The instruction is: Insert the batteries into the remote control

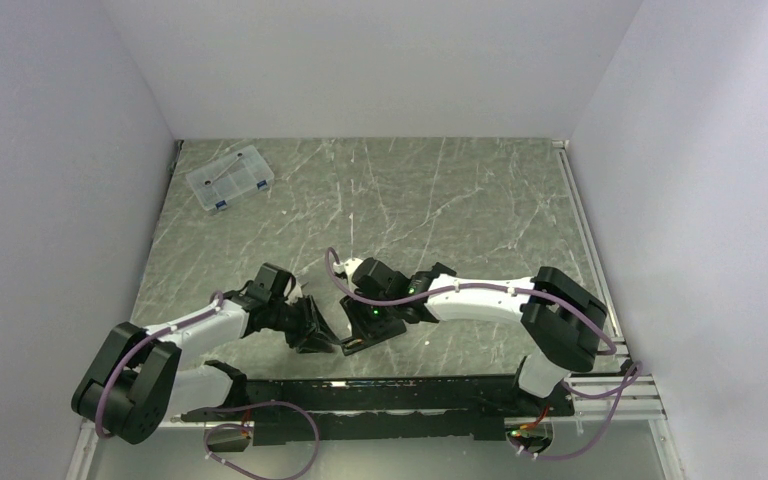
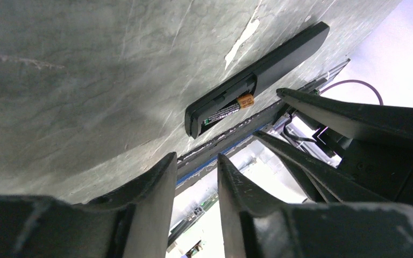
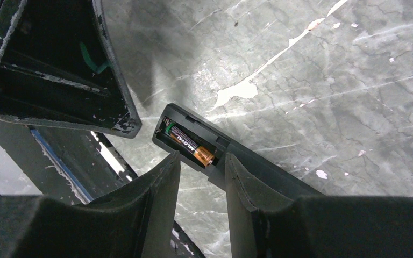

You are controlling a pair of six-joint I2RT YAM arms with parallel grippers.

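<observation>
- A clear compartment box (image 1: pixel 230 178) lies at the far left corner of the grey marbled table (image 1: pixel 460 200), well apart from both arms;
- the left gripper (image 2: pixel 196 161) hangs near the table's front edge; its fingers stand close, with only a narrow gap, and nothing is between them;
- the remote control (image 2: pixel 285 56), a slim flat black bar, lies flat on the table between the two grippers; its bay is uncovered at the end nearer the front edge;
- one battery (image 3: pixel 192 146) lies inside the bay, along the remote (dark body, white lettering, copper-gold end);
- the right gripper (image 3: pixel 201 158) is over the bay end; its fingers stand apart, tips at the remote; I cannot tell if they grip it.
</observation>
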